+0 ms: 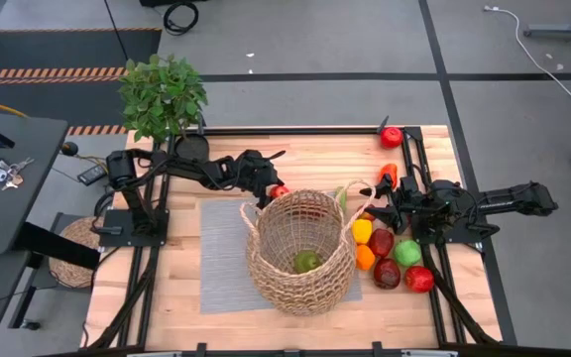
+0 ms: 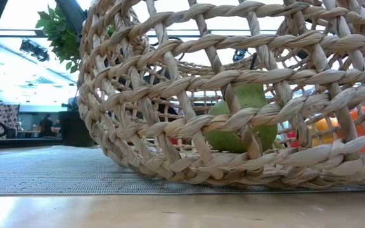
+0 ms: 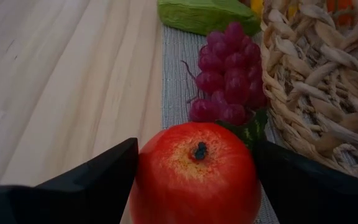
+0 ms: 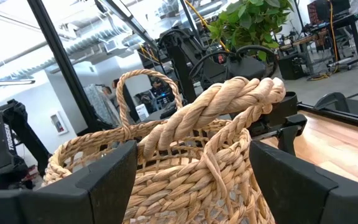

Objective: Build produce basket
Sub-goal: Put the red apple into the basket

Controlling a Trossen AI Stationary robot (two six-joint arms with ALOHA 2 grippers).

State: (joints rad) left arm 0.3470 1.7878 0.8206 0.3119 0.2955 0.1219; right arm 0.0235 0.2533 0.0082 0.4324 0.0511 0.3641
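Low view, nearest the camera, is filled by the basket (image 2: 233, 95), tilted on a grey mat (image 2: 43, 171), with one green fruit (image 2: 243, 120) inside it showing through the open tan weave. Left wrist view shows the left gripper (image 3: 194, 180) with its jaws spread wide on either side of a red apple (image 3: 194, 171) that sits between them; whether the fingers press on it cannot be told. Just beyond the apple lies one bunch of dark red grapes (image 3: 229, 78), close against the basket wall, and beyond that a long green fruit or vegetable. Right wrist view shows the right gripper (image 4: 191, 180) with its jaws part open around the thick twisted loop handle (image 4: 222, 106) on its side of the basket; the second handle (image 4: 148, 93) stands at the far rim. High view puts the basket (image 1: 300, 253) at the middle of the counter (image 1: 167, 297), round and far bigger than any fruit, with the left gripper (image 1: 276, 190) at its far left rim and the right gripper (image 1: 373, 208) at its right rim. To the right of the basket lie seven fruits in a cluster (image 1: 390, 256): one red-and-yellow, one yellow, one orange, two dark red, one green, one red. One orange fruit (image 1: 389, 174) lies farther back, and one red fruit (image 1: 392, 136) near the far edge. A potted plant (image 1: 164, 96) stands at the far left corner.
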